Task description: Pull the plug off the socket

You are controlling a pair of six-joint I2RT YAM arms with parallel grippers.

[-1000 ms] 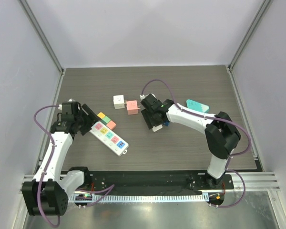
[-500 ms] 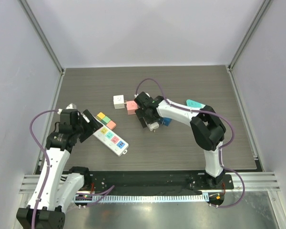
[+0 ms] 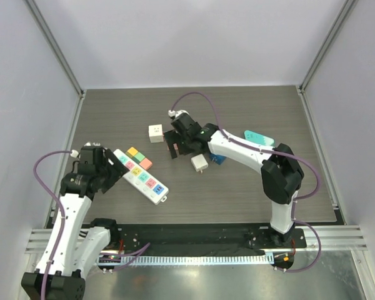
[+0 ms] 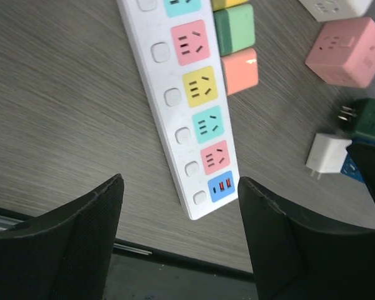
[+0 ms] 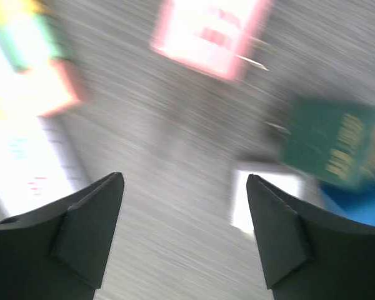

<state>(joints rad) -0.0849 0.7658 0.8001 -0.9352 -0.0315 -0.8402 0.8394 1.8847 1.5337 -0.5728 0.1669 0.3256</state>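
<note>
Left claw [image 4: 179,182] has its jaws apart and empty, at the left end of the white socket strip [image 4: 175,69] lying on the worktop [image 4: 62,125]. Green plug [image 4: 234,28] and salmon plug [image 4: 240,70] sit against the strip's side (plugged in or only touching, can't tell). Right claw [image 5: 184,181] is spread wide and empty above the pink cube [image 5: 206,31]; that view is blurred. Dark green plug [image 4: 369,119] and white plug [image 4: 327,154] lie loose, well apart from the strip.
</note>
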